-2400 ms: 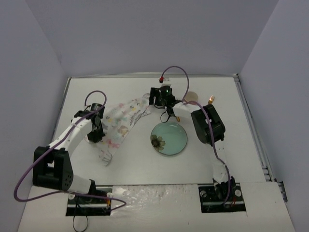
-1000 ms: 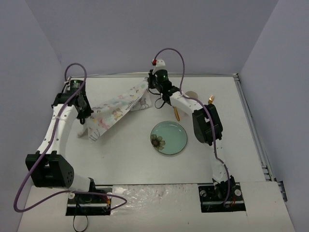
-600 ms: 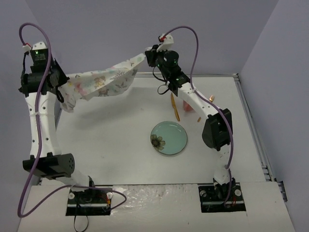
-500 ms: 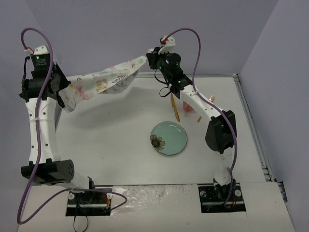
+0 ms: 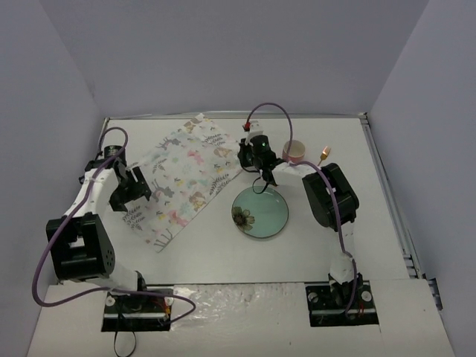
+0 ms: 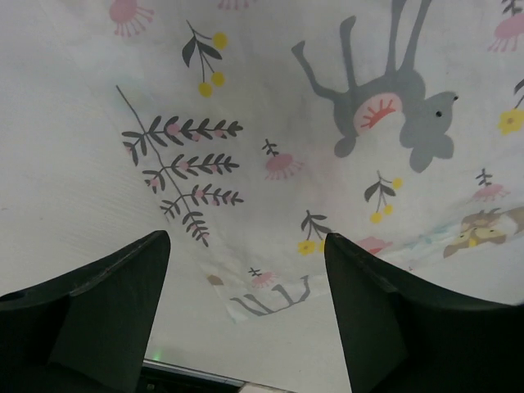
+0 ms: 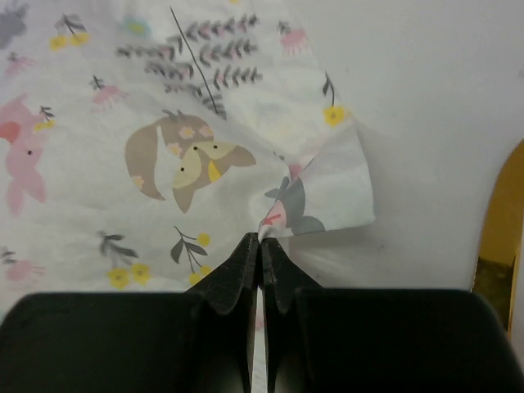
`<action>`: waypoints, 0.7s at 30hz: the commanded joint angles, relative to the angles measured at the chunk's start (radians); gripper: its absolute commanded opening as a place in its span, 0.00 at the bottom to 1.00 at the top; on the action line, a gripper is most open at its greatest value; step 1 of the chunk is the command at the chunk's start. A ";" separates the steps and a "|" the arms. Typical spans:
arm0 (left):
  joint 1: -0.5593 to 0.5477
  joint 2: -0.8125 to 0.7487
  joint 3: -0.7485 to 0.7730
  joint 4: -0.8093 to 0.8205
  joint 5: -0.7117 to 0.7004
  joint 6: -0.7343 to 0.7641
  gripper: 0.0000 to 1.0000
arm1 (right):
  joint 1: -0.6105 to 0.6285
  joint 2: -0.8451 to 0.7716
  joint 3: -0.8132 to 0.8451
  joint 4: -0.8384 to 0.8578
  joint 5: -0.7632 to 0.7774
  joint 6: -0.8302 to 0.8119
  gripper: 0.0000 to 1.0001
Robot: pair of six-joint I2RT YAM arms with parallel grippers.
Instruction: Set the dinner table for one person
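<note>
The white dinner table carries an animal-and-leaf patterned cloth placemat, lying askew at the left and centre. My right gripper is shut on the placemat's right edge, pinching a raised fold of cloth; the corner curls up beside it. My left gripper is open just above the placemat's left corner, jaws wide apart with nothing between them. A green plate with a dark flower print lies on the table just in front of the right gripper.
A small pink cup stands behind the right arm, with a copper-coloured utensil to its right. White walls enclose the table on three sides. A yellowish object shows at the right wrist view's right edge.
</note>
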 commanded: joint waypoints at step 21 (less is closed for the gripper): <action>-0.082 -0.143 -0.250 0.231 0.024 -0.229 0.73 | -0.068 -0.064 -0.010 -0.012 0.016 0.037 0.20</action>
